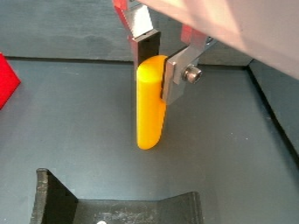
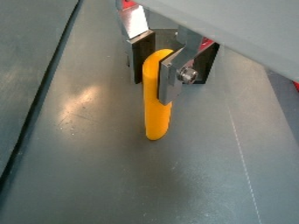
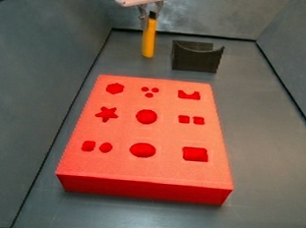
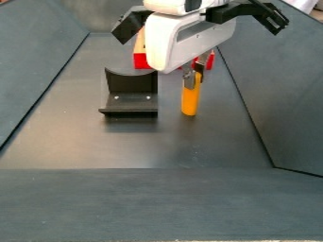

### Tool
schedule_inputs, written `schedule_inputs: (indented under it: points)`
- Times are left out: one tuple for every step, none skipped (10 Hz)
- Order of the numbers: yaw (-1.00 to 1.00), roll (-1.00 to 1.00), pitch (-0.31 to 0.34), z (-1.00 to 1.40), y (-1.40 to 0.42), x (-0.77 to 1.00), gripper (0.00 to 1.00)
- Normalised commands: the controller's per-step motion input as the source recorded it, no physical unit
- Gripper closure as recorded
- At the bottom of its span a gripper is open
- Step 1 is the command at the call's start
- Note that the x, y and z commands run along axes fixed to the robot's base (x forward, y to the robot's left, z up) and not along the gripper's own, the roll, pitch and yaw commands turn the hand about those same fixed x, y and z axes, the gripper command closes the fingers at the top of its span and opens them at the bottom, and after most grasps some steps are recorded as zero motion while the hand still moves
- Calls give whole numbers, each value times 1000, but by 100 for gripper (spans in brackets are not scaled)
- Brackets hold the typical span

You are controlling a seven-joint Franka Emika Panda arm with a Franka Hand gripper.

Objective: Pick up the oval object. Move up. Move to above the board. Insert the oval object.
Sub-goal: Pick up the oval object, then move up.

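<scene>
The oval object, a slim orange-yellow peg [image 1: 151,105], stands upright on the floor between the fingers of my gripper [image 1: 162,66], which is shut on its upper end. It shows the same way in the other wrist view: peg [image 2: 156,101], gripper [image 2: 158,61]. In a side view the gripper [image 3: 151,12] holds the peg [image 3: 149,37] at the far end of the floor, behind the red board [image 3: 167,135] with its shaped holes. In the other side view the peg [image 4: 191,96] stands on the floor below the gripper [image 4: 194,74].
The dark fixture [image 3: 195,56] stands just beside the peg, behind the board; it also shows in a side view [image 4: 128,95] and a wrist view [image 1: 117,206]. A corner of the board [image 1: 6,79] shows in a wrist view. Sloped grey walls enclose the floor.
</scene>
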Motion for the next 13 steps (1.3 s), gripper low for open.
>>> schedule_inputs:
  points:
    - [0,0,0,0,0,0,100]
    - [0,0,0,0,0,0,100]
    - [0,0,0,0,0,0,100]
    - [0,0,0,0,0,0,100]
    - [0,0,0,0,0,0,100]
    - [0,0,0,0,0,0,100]
    - [0,0,0,0,0,0,100]
    - [0,0,0,0,0,0,100]
    - [0,0,0,0,0,0,100]
    - [0,0,0,0,0,0,100]
    - [0,0,0,833,0,0,100]
    - [0,5,0,760,-25,9,100]
    - [-1,22,15,582,-18,-1,100]
